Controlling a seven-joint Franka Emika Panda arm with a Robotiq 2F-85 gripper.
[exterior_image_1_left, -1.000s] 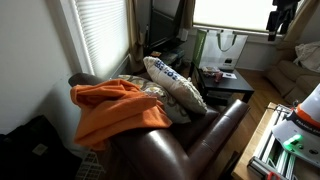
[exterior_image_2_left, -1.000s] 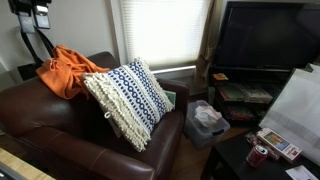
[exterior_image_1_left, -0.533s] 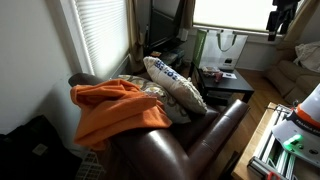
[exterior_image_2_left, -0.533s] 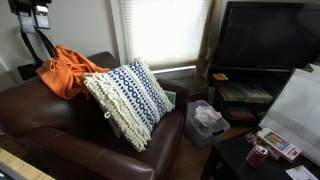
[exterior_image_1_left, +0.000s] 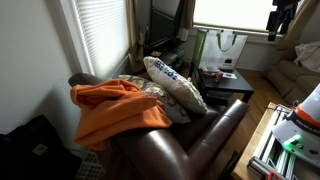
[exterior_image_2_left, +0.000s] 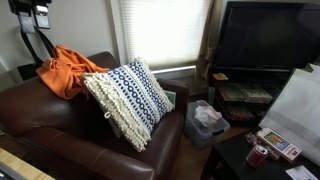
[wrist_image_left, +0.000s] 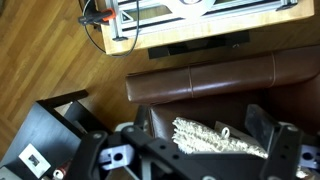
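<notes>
Looking down through the wrist view, you have the gripper hanging high above the brown leather armchair. Its jaws are spread wide and hold nothing. The two dark fingers stand well apart at the bottom edge of that view, and the patterned pillow shows in the gap between them, far below and untouched.

In both exterior views the pillow sits on the seat of the armchair. It is tilted and leans back against the backrest, its blue-and-white pattern facing out. An orange blanket is bunched over the top of the chair just beside the pillow. You cannot tell whether the two touch.

Around the chair, a black low table stands near it on the wooden floor. In an exterior view a dark television stands by the window blinds, well apart from the pillow. A light wooden table edge with a white frame runs along the top of the wrist view, across the floor from the armchair.
</notes>
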